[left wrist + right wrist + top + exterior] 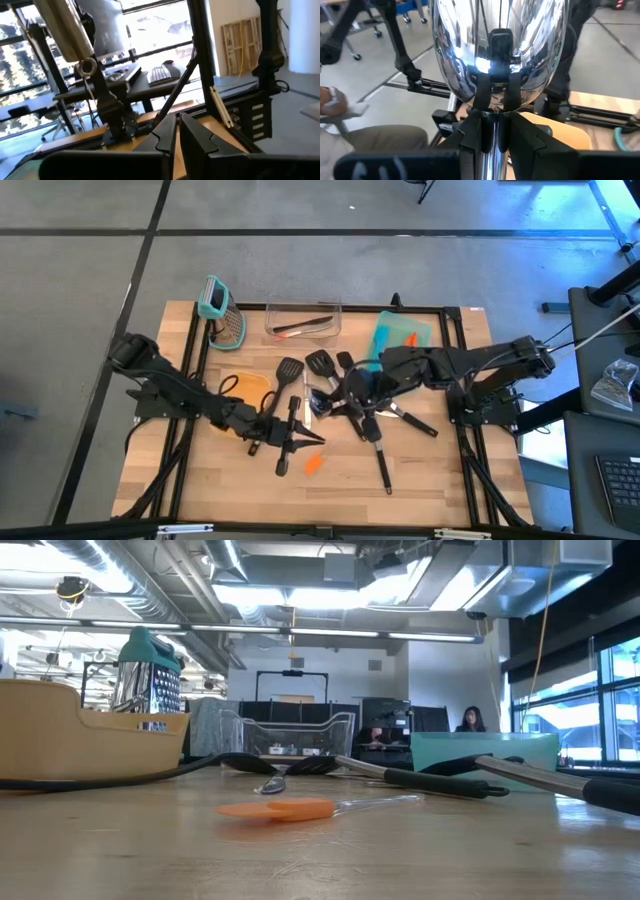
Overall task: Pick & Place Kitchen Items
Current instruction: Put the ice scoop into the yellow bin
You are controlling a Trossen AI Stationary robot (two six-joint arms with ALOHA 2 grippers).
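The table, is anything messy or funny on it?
Yes. Black turners and other utensils lie jumbled in the middle of the table, crossing each other. An orange spatula lies alone near the front. The right tool grips a shiny metal scoop.

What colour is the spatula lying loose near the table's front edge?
Orange spatula head with a clear handle, best seen in the low view.
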